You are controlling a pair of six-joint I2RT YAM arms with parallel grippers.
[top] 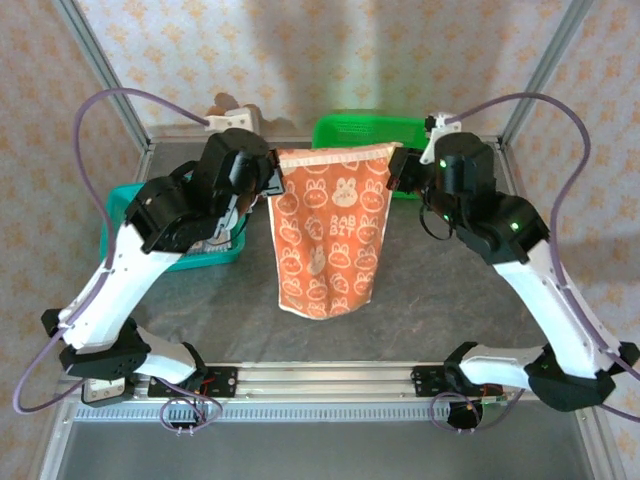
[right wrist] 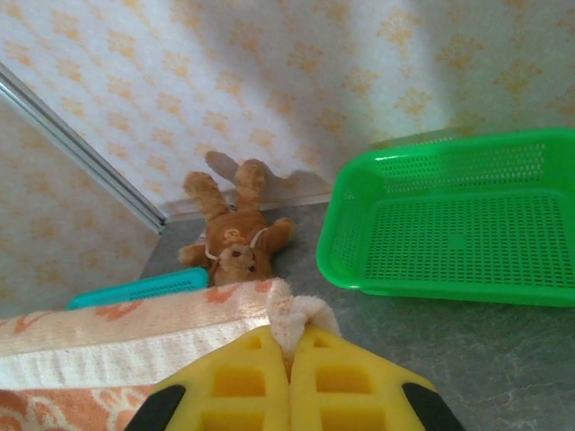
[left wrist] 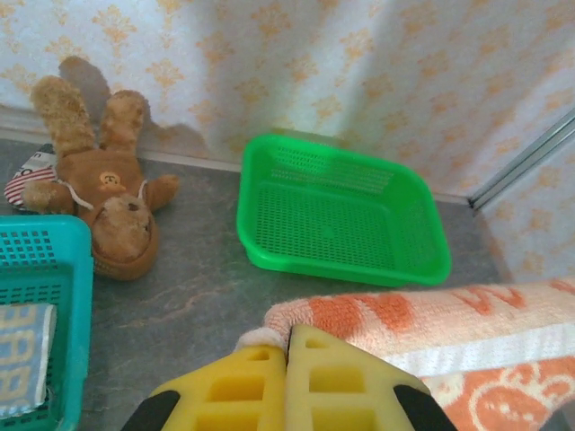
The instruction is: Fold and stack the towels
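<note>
Left claw (left wrist: 287,346) and right claw (right wrist: 289,352) each clamped on a top corner of the orange bunny-print towel (top: 330,235). It hangs spread flat over the counter (top: 450,300).

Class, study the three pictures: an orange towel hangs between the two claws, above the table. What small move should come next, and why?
The left claw and right claw are shut on the top corners of the towel, which hangs unfolded between them. So the next move is probably to lower both together, drawing them toward the near edge, to lay it flat on the table for folding.
</note>
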